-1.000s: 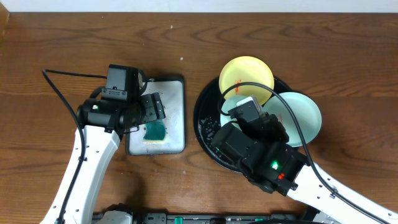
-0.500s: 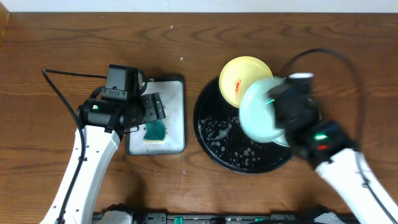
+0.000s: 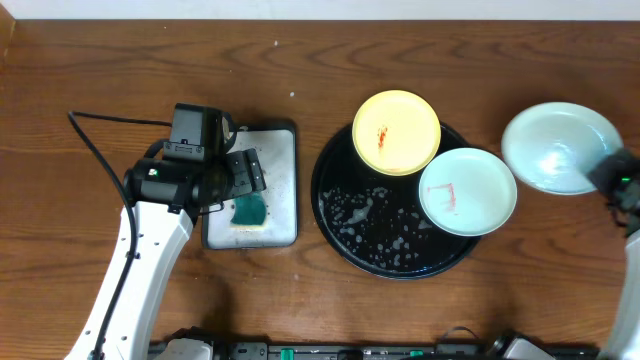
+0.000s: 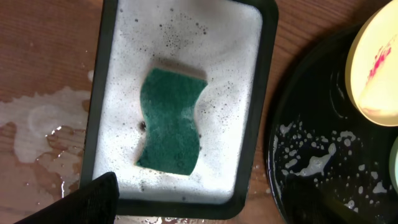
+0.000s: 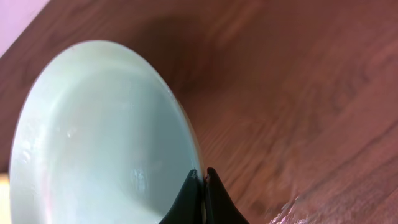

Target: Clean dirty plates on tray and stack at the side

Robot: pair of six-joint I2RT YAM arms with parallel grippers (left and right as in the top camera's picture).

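Placement here follows the job, as we read it. The right end effector (image 5: 200,180) is pinched shut on the rim of a mint plate (image 3: 558,148), gripping it by the edge so the face is left free. That face shows no sauce we can make out, only a wet sheen. It holds the plate out past the right side of the black tray (image 3: 335,225), above bare worktop (image 3: 120,60), which we judge to be the stacking spot. The plate is held clear of the wood.

The yellow plate (image 3: 397,132) lies on the tray's far rim and the second mint plate (image 3: 467,191) overhangs its right rim. Each has a red smear, so we take them as waiting to be washed. Suds fleck the tray's floor.

The left end effector (image 3: 245,180) hangs over the small grey-white tray (image 4: 264,93), well above the teal sponge (image 4: 171,121), which lies flat in foam, ungripped. Only one finger (image 4: 87,199) shows clearly in the wrist view, but the end effector is set wide open. We judge it parked there, ready to take the sponge.

Counting: three plates, one yellow and two mint; one held, two on the tray; two smeared. One black tray, one small tray, one sponge, two arms.
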